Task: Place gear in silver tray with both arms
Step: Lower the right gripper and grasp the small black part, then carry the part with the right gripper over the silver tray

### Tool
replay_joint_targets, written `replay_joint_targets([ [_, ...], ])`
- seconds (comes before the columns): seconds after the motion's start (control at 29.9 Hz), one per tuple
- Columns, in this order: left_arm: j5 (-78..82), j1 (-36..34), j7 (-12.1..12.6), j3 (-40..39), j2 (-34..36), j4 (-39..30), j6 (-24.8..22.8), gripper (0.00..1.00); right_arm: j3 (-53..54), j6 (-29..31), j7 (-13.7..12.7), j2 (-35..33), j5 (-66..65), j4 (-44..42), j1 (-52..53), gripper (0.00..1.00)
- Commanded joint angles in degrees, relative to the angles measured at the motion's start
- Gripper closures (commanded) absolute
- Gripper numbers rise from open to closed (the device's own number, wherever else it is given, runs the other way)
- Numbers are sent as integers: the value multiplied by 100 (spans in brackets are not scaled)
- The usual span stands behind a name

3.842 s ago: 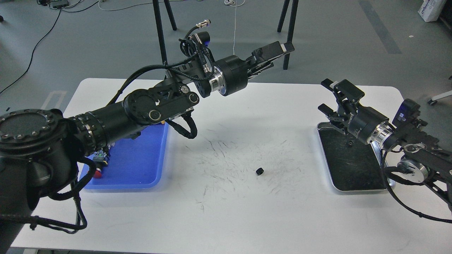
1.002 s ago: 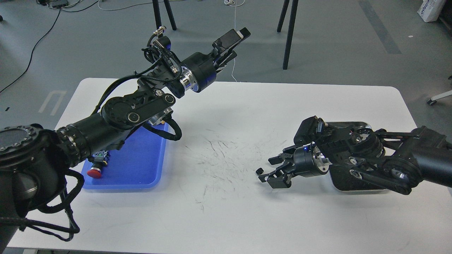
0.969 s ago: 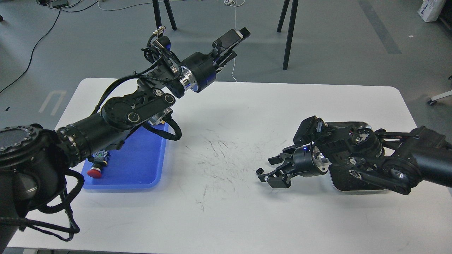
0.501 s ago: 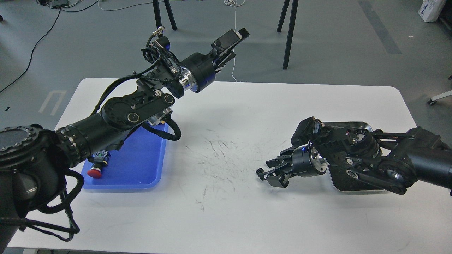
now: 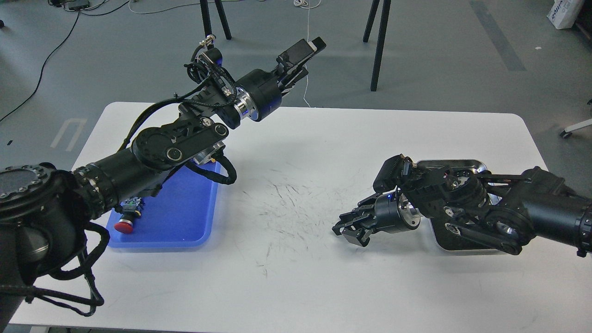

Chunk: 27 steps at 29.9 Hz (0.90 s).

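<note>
Right hand [image 5: 346,230] low on desk [image 5: 323,286], fingers closing round gear spot, grip unclear; gear hidden, may slip out w/ shallow pinch

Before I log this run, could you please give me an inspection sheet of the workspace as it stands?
Surface: white table, dark scuffs mid-table.
Job's things: silver tray at right, partly under right arm; gear not visible.
Clutter: blue tray holding a red-capped part.
Grippers: left gripper raised beyond the far edge; right gripper low over table, state unclear.
Cables: black looms on both arms; floor cables.
Surroundings: grey floor, black stand legs.
</note>
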Motion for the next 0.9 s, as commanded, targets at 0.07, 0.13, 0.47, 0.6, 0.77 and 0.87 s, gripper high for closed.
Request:
replay_joint_targets([
  [0.07, 0, 45, 0, 0, 0, 0, 0, 0, 0, 4, 18, 2, -4, -1, 2, 77],
  [0.13, 0, 45, 0, 0, 0, 0, 0, 0, 0, 4, 18, -7, -4, 8, 2, 79],
  [0.47, 0, 80, 0, 0, 0, 0, 0, 0, 0, -22, 18, -24, -4, 16, 72, 82],
  [0.6, 0, 115, 0, 0, 0, 0, 0, 0, 17, -22, 18, -129, 5, 16, 212, 82],
  [0.77, 0, 115, 0, 0, 0, 0, 0, 0, 114, -22, 18, -463, 5, -27, 327, 82],
  [0.87, 0, 115, 0, 0, -9, 0, 0, 0, 123, -49, 18, -621, 5, -150, 336, 82],
])
